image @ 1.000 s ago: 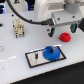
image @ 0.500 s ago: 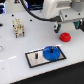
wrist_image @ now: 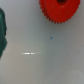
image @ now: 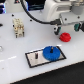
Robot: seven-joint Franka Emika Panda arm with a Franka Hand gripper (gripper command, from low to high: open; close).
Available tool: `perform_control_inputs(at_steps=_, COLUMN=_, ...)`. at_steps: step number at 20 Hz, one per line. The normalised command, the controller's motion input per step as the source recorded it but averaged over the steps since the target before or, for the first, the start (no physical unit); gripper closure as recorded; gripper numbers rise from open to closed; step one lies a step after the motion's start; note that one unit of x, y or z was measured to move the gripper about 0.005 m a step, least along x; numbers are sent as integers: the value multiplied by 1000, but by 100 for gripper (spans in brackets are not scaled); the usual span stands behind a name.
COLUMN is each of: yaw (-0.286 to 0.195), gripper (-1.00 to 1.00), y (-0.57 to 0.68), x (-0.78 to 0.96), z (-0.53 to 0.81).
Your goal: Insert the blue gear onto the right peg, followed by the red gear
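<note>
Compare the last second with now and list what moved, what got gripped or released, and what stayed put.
The arm with its gripper shifted slightly toward the exterior view's right, above the red gear. Nothing was gripped or released; the fingers are open. The blue gear stayed on the grey plate, and the red gear stayed on the table.
</note>
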Motion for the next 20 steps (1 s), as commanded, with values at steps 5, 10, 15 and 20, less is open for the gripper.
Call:
perform_control_inputs(at_steps=5, yaw=0, gripper=-100, y=-266, x=219, z=0)
perform_control_inputs(at_steps=10, yaw=0, gripper=-100, y=-127, x=378, z=-7)
perform_control_inputs(at_steps=15, yaw=0, gripper=-100, y=61, x=52, z=-87)
perform_control_inputs(at_steps=20, yaw=0, gripper=-100, y=173, x=-121, z=-294)
